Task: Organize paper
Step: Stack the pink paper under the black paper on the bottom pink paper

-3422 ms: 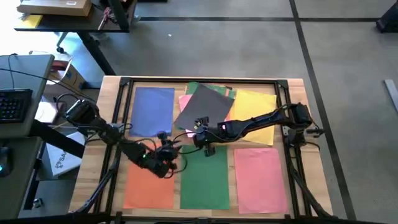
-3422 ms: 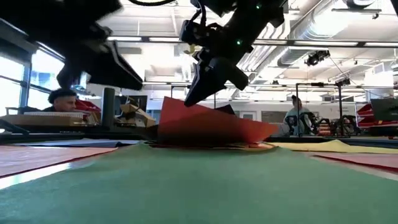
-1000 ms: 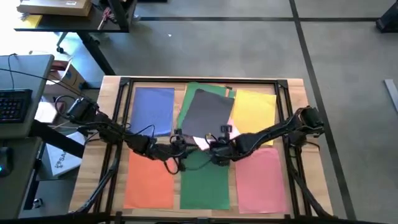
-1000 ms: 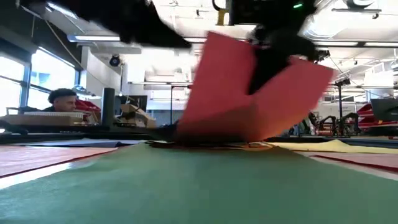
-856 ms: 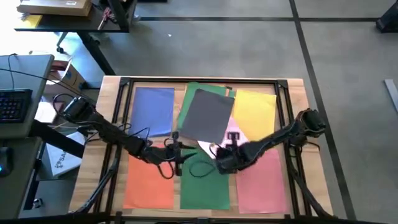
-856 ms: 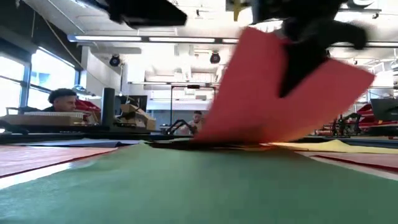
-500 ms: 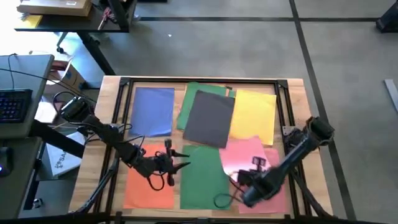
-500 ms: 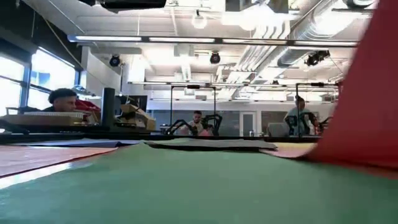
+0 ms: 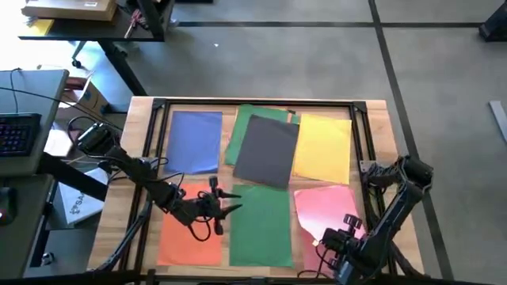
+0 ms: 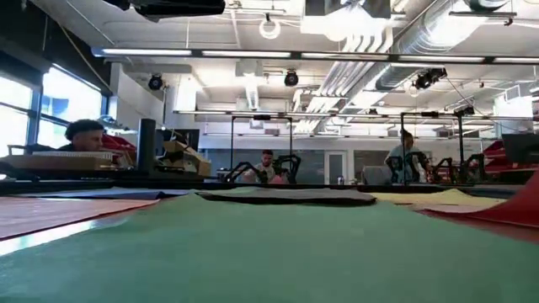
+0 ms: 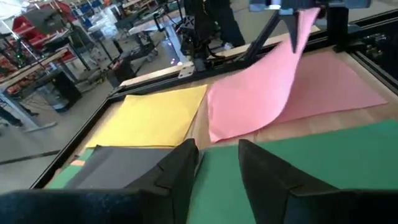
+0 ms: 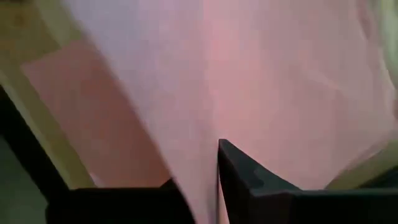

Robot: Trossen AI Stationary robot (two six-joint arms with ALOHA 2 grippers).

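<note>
1 pink sheet (image 9: 321,207), moved from frame centre to the lower right, now drapes over the pink pile (image 11: 336,87); right gripper (image 9: 342,237) pinches its near edge. Left gripper (image 9: 224,204), parted and empty, hovers between the orange (image 9: 190,237) and green (image 9: 261,226) piles. Release pending.

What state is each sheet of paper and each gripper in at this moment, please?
Pink sheet: pinched by one edge, lifted and curling over the pink pile.
Dark grey sheet: flat, askew, overlapping a green sheet.
Blue sheet: flat.
Yellow sheet: flat.
Orange sheet: flat.
Front green sheet: flat.
Right gripper: fingers shut on the pink sheet.
Left gripper: fingers open, empty.
</note>
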